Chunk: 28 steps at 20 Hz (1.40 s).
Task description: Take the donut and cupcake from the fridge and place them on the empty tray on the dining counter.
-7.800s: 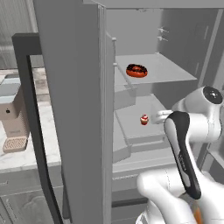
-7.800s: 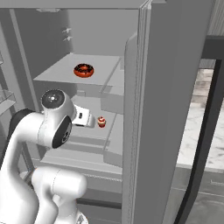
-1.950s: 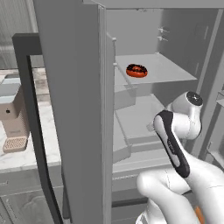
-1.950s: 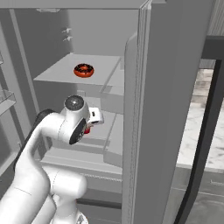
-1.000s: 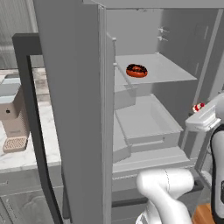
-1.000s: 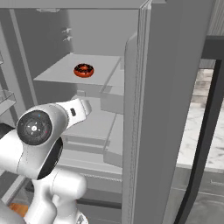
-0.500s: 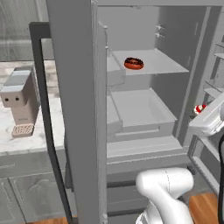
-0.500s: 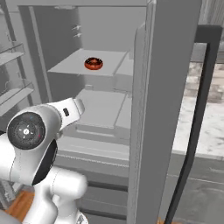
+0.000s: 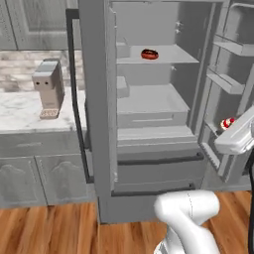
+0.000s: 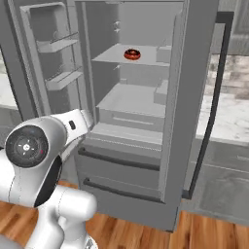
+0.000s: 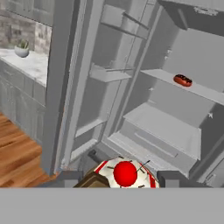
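My gripper [image 9: 227,126] is shut on the small red cupcake [image 9: 228,122] and holds it in the air, outside the fridge [image 9: 94,99] and in front of its open right door. The hand view looks down on the cupcake [image 11: 125,172] wedged between the two fingertips [image 11: 70,177]. The chocolate-iced donut [image 9: 149,54] lies on the upper shelf inside the fridge; I also see the donut [image 10: 132,54] from the right side, and the donut [image 11: 183,80] far ahead of the hand. The tray and the dining counter are out of view.
Both fridge doors stand open, with door shelves [image 9: 225,82] close to the hand. A grey coffee machine [image 9: 48,88] sits on the marble wall counter [image 9: 20,111] to the left. Wooden floor [image 9: 59,228] lies in front of the fridge. A small potted plant [image 11: 22,49] stands on a counter.
The whole picture has shifted and the fridge looks smaller and farther: the base has backed away. The arm has kept the cupcake in its grip, off to the right.
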Tool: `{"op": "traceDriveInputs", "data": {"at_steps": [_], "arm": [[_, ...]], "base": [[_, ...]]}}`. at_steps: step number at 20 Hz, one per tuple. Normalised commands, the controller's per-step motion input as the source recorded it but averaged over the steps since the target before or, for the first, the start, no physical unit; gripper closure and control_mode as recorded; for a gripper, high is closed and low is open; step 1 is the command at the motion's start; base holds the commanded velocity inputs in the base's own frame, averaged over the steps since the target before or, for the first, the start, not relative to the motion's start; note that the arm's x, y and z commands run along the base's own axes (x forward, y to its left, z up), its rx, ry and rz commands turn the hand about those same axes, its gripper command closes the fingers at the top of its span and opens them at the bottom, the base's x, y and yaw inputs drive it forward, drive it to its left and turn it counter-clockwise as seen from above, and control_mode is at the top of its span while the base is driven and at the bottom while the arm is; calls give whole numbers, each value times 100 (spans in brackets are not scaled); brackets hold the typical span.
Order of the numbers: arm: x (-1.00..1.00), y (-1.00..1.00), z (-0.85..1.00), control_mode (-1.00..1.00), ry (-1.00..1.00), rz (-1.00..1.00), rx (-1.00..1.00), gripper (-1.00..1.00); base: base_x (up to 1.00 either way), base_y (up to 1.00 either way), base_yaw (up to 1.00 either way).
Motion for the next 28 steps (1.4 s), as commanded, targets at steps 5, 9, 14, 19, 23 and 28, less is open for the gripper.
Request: {"op": "traceDriveInputs", "data": {"at_steps": [5, 9, 14, 19, 23, 28], "arm": [[0, 0, 0, 100, 0, 0, 0, 100], [0, 0, 0, 100, 0, 0, 0, 100], [0, 0, 0, 100, 0, 0, 0, 100], [0, 0, 0, 100, 0, 0, 0, 100], [0, 0, 0, 100, 0, 0, 0, 100], [0, 0, 0, 100, 0, 0, 0, 100]], "base": [[-44, -10, 54], [-22, -26, 74], [-25, -22, 87], [-14, -24, 91], [0, -18, 93], [0, -6, 93]]}}
